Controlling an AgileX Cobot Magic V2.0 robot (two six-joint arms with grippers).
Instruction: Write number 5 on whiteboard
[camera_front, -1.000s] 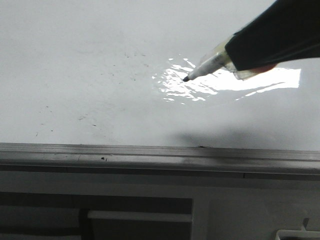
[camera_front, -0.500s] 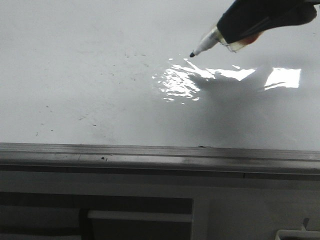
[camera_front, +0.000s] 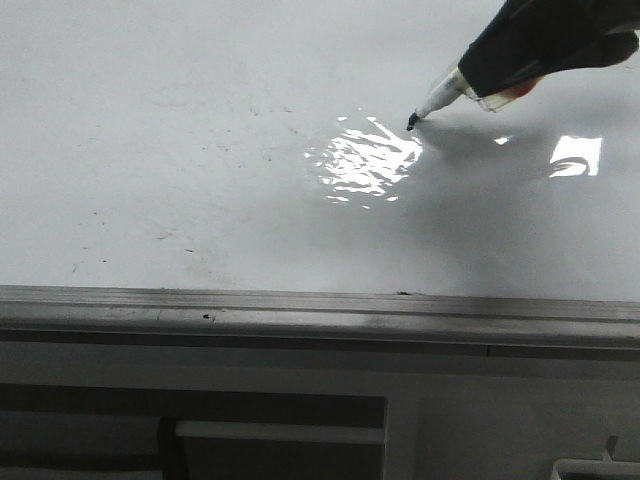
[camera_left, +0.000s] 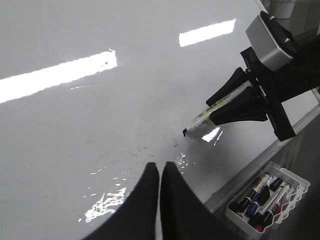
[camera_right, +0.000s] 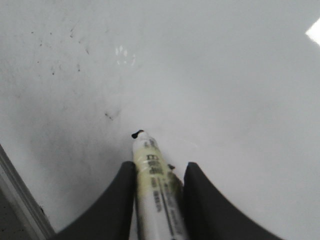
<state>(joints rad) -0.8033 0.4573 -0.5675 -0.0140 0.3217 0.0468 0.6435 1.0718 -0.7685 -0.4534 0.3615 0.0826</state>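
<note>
The whiteboard (camera_front: 200, 150) fills most of the front view, a glossy white board lying flat, with faint dark specks and smudges and bright patches of glare toward the right; its grey metal frame strip (camera_front: 300, 310) runs along the near edge. No drawn line of the number 5 can be made out anywhere on it. The right gripper (camera_front: 540, 45) reaches in from the far right, its black fingers (camera_right: 112, 205) pinching a marker (camera_right: 152, 190) that sits between them with the barrel pointing away from the wrist. The marker's dark tip (camera_front: 411, 122) is at the board surface, just beyond the far right edge of the largest glare patch, and appears to touch it, its shadow meeting the tip. In the left wrist view the left gripper (camera_left: 160, 172) hangs over the board with its two dark fingers (camera_left: 145, 200) pressed together and holding nothing, well away from the marker tip. Off the board's edge, a small white tray (camera_left: 295, 180) holds several more markers (camera_left: 260, 195).
</note>
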